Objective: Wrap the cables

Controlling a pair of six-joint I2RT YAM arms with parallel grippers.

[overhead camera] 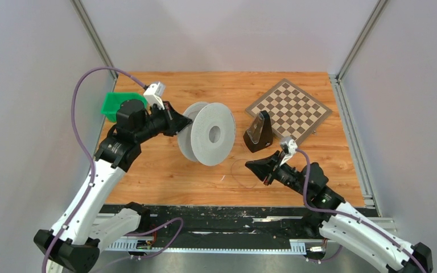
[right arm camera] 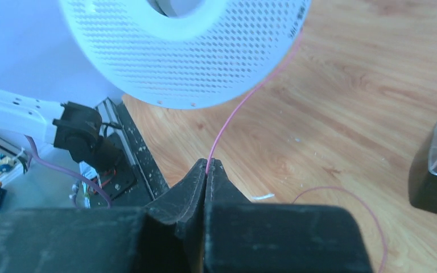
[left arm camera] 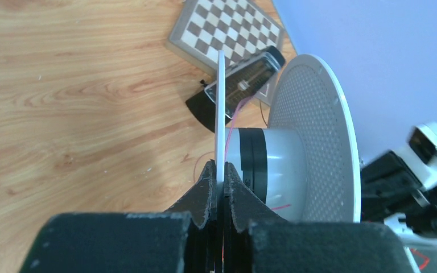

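The cable (right arm camera: 244,106) is a thin reddish-pink wire running from the spool's rim down into my right gripper (right arm camera: 207,164), which is shut on it. A loose loop of it (right arm camera: 347,196) lies on the table. In the top view the wire (overhead camera: 240,181) curls faintly on the wood left of my right gripper (overhead camera: 251,166). My left gripper (left arm camera: 221,170) is shut on the near flange of the grey spool (left arm camera: 313,136) and holds it up in the air. In the top view the spool (overhead camera: 207,133) hangs in the air over mid-table with my left gripper (overhead camera: 186,122) at its left flange.
A black metronome (overhead camera: 258,132) stands right of the spool, by a chessboard (overhead camera: 289,109) at the back right. A green plastic piece (overhead camera: 115,104) lies behind the left arm. A black rail (overhead camera: 216,213) runs along the table's near edge.
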